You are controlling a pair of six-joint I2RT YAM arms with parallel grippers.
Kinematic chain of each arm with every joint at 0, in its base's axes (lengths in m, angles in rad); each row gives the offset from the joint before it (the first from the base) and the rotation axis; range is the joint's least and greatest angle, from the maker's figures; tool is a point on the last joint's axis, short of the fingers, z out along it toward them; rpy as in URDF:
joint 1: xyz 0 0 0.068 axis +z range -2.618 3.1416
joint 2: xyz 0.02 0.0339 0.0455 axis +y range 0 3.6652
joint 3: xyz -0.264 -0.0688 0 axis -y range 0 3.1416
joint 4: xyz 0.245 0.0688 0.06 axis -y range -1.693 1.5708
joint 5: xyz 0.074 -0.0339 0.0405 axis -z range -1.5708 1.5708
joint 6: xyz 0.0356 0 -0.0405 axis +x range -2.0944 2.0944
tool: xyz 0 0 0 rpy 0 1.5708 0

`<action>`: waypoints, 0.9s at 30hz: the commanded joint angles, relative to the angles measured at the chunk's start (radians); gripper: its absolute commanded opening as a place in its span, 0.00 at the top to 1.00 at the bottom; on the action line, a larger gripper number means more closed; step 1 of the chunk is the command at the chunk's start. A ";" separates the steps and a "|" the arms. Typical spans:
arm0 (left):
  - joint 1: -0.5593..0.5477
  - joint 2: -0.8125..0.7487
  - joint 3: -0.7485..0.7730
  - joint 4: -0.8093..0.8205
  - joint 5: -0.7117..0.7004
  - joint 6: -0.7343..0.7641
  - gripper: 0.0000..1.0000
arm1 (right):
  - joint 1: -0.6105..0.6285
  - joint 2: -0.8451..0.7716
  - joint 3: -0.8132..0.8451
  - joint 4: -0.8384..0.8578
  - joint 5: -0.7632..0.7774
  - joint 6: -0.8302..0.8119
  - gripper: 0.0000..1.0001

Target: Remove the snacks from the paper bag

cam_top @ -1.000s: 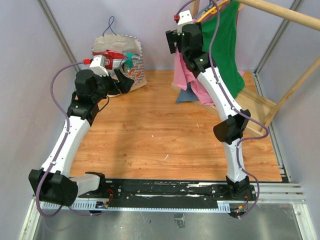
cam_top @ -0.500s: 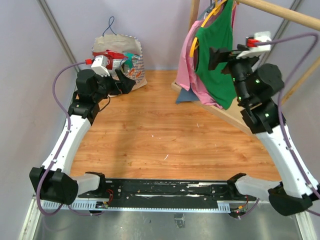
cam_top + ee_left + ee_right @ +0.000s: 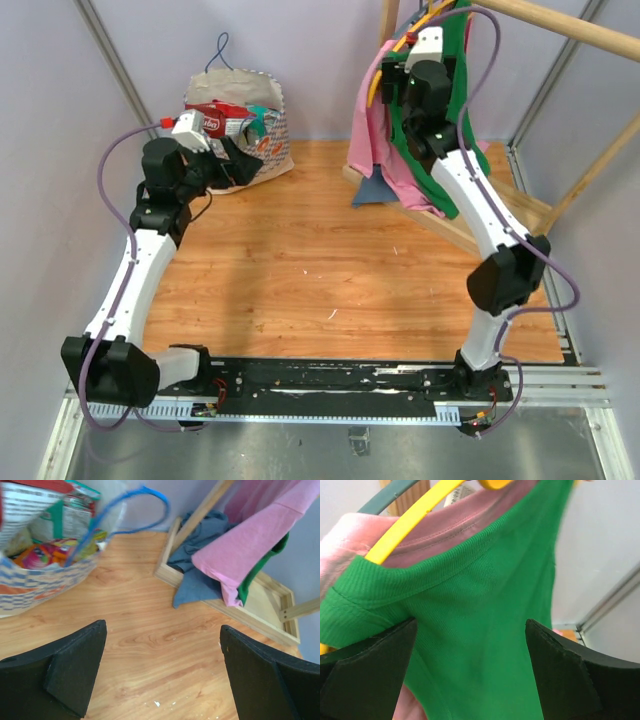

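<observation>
While the snacks (image 3: 228, 117) sit in the mouth of the paper bag (image 3: 277, 140) at the surface's (image 3: 330, 260) far-left corner, we see the left claw (image 3: 243, 162) wide open just beside the bag, nothing btwn its jaws. Right claw (image 3: 470, 625) spread open too, facing the green garment (image 3: 485, 605) on its yellow hanger (image 3: 415, 525).

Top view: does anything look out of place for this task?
Yes. The right gripper, jaws open, hovers close to the hanging green garment, far from the paper bag. That seems odd, since the snacks are in the bag, near the left gripper.
</observation>
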 commanded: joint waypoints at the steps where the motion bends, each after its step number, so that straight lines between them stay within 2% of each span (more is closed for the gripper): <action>1: 0.142 0.044 0.007 0.052 0.062 -0.057 0.00 | -0.009 0.098 0.205 0.020 -0.073 -0.022 0.09; 5: 0.172 0.099 0.124 0.000 -0.017 -0.069 0.00 | -0.004 0.196 0.370 -0.012 -0.206 -0.004 0.09; 7: 0.172 0.134 0.208 -0.021 -0.013 -0.087 0.00 | 0.003 0.227 0.442 -0.051 -0.214 -0.019 0.07; 9: 0.172 0.161 0.258 -0.053 -0.032 -0.091 0.00 | 0.006 0.185 0.427 -0.061 -0.202 -0.026 0.03; 10: 0.172 0.167 0.263 -0.057 -0.045 -0.087 0.00 | 0.006 0.141 0.358 -0.056 -0.194 -0.023 0.00; 13: 0.172 0.151 0.234 -0.018 -0.093 -0.074 0.00 | 0.006 -0.042 0.084 0.037 -0.178 0.002 0.01; 15: 0.172 0.145 0.231 0.014 -0.077 -0.066 0.00 | 0.005 -0.181 -0.104 0.105 -0.176 0.039 0.01; 17: 0.172 0.166 0.292 -0.023 -0.078 -0.051 0.00 | 0.005 -0.298 -0.251 0.124 -0.204 0.085 0.01; 19: 0.172 0.204 0.372 -0.119 -0.140 -0.027 0.00 | 0.006 -0.389 -0.359 0.120 -0.270 0.122 0.01; 22: 0.174 0.264 0.441 -0.187 -0.254 -0.006 0.00 | 0.011 -0.480 -0.469 0.111 -0.353 0.182 0.01; 24: 0.186 0.292 0.442 -0.188 -0.269 -0.019 0.00 | 0.025 -0.509 -0.503 0.099 -0.388 0.222 0.01; 27: 0.195 0.310 0.430 -0.192 -0.336 -0.031 0.00 | 0.102 -0.480 -0.494 0.077 -0.427 0.223 0.02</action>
